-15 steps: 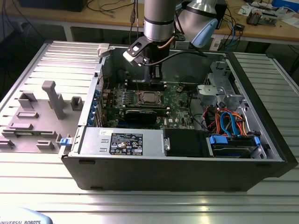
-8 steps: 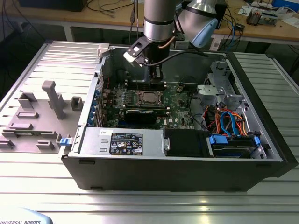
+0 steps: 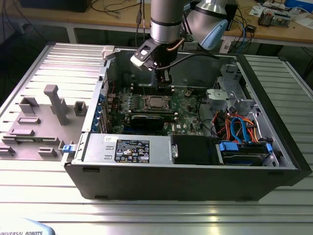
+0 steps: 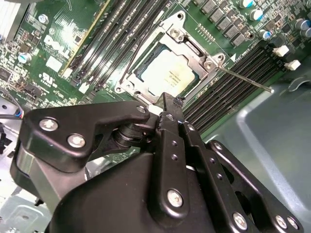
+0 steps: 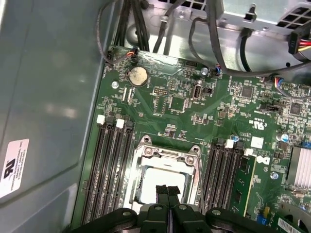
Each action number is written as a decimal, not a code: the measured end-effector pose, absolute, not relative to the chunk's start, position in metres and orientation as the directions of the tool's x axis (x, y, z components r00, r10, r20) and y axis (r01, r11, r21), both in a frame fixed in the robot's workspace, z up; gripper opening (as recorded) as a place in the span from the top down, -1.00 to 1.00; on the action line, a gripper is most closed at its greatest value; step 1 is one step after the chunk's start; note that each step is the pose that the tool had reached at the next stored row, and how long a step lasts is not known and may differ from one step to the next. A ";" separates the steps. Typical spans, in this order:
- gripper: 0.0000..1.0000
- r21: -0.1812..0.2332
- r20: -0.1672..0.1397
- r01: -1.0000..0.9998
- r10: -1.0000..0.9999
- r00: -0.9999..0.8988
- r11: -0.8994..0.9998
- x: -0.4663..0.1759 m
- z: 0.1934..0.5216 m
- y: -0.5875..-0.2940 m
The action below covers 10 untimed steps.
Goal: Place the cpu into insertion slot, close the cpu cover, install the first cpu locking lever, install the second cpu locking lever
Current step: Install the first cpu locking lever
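Exterior view: the arm (image 3: 165,22) comes down from the upper centre of the frame into an open computer case (image 3: 195,178) that lies on a ribbed metal table (image 3: 156,215). The gripper (image 3: 165,81) hangs just above the insertion slot (image 3: 145,108), which sits near the centre of the frame on the green motherboard (image 3: 188,105). The cpu (image 3: 157,102) lies flat in the slot, silvery top up. A power supply box (image 3: 127,148) sits along the case's near wall, and a grey fixture plate (image 3: 44,115) lies at the exterior view's left. Second wrist view: the cpu cover (image 4: 194,50) lies flat on the slot, and the metal top of the cpu (image 4: 167,73) shows through its cut-out. One locking lever (image 4: 245,79), a thin metal rod, juts from a corner of the cover across the black memory slots (image 4: 228,97); whether it is latched cannot be told. The gripper (image 4: 170,99) is closed, jaws together with nothing between them, and its tip is close to the cover's edge. First wrist view: the gripper (image 5: 168,190) has its two black fingertips (image 5: 163,190) side by side in contact, over the cpu (image 5: 153,182) and inside the frame of the cover (image 5: 165,154). A coin battery (image 5: 138,76) sits farther off on the board.
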State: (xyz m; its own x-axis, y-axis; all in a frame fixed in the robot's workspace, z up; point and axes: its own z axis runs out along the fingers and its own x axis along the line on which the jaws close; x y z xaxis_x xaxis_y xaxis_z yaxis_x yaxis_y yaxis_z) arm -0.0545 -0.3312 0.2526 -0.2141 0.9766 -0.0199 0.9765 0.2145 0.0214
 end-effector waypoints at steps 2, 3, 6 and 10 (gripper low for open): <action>0.79 0.021 -0.020 0.973 0.973 -0.231 0.231 -0.055 0.253 -0.331; 0.79 0.021 -0.020 0.971 0.971 -0.240 0.240 -0.055 0.253 -0.331; 0.79 0.021 -0.020 0.961 0.961 -0.276 0.277 -0.055 0.253 -0.331; 0.79 0.021 -0.020 0.948 0.948 -0.317 0.317 -0.055 0.253 -0.331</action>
